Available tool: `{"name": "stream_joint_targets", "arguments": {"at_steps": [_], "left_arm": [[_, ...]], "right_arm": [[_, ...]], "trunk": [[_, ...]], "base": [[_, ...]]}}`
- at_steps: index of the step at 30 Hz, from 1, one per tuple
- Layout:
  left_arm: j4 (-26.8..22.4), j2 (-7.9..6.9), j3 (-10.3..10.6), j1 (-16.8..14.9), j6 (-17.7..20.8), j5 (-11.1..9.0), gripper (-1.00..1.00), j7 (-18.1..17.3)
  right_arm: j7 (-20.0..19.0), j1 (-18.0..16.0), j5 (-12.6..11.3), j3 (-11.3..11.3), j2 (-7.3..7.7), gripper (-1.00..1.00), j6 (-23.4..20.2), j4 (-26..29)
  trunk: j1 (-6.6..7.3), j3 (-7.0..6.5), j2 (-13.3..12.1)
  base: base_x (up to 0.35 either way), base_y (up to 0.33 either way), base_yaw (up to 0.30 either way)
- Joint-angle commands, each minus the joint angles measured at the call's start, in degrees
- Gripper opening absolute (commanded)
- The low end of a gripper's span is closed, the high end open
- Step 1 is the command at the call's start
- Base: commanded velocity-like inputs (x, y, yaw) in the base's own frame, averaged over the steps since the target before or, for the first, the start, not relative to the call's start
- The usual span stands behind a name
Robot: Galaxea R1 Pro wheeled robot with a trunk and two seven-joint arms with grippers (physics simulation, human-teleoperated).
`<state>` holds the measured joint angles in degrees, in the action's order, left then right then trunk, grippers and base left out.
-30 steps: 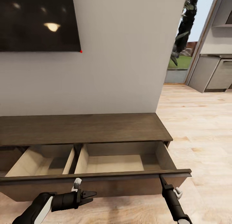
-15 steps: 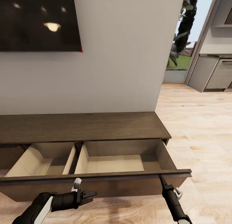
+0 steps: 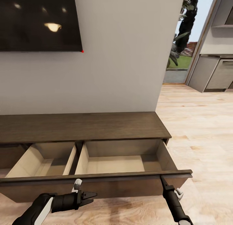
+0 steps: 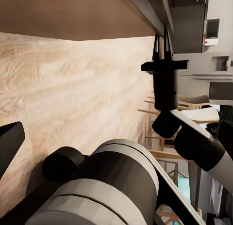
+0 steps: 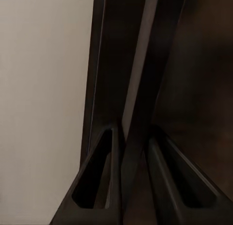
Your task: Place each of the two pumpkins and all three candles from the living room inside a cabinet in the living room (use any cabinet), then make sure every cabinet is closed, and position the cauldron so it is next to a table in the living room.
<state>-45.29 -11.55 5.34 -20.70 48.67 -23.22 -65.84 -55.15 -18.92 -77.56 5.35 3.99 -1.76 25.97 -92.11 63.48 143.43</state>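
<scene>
The long dark-brown cabinet [image 3: 84,126] stands against the wall. Its wide drawer is pulled out, showing two pale beige compartments [image 3: 113,163] split by a divider. My right gripper [image 3: 162,179] is shut on the top edge of the drawer front [image 3: 97,178] near its right end. In the right wrist view its fingers [image 5: 99,171] straddle that thin edge [image 5: 141,89]. My left gripper [image 3: 94,197] hovers open and holding nothing, low in front of the drawer front. The left wrist view looks along the floor at the right gripper [image 4: 162,43]. Pumpkins, candles, cauldron and table are out of view.
A dark TV [image 3: 38,21] hangs on the wall above the cabinet. Light wooden floor [image 3: 200,128] opens to the right towards grey kitchen units [image 3: 216,74] and a doorway with a plant [image 3: 181,40]. Chairs [image 4: 194,101] appear far off in the left wrist view.
The drawer has come out slightly further from the cabinet body. Both grippers keep the same places in the head view.
</scene>
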Motion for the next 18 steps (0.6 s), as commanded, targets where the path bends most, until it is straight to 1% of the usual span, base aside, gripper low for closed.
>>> {"name": "stream_joint_targets", "arguments": {"at_steps": [1,14,18], "left_arm": [[0.0,-0.05,0.2,0.0,0.4,-0.3,1.00,0.0],[0.0,-0.05,0.2,0.0,0.4,-0.4,1.00,0.0],[0.0,-0.05,0.2,0.0,0.4,-0.4,1.00,0.0]], "right_arm": [[-2.6,-0.1,0.2,-1.0,-0.03,-1.00,-0.2,0.0],[-2.6,-0.1,0.2,-1.0,-0.03,-1.00,-0.2,0.0],[-2.6,-0.1,0.2,-1.0,-0.03,-1.00,-0.2,0.0]], "trunk": [[0.02,0.04,0.0],[0.02,0.04,0.0],[0.02,0.04,0.0]], "base": [[-0.027,0.000,0.000],[-0.085,0.000,0.000],[-0.032,0.000,0.000]]}}
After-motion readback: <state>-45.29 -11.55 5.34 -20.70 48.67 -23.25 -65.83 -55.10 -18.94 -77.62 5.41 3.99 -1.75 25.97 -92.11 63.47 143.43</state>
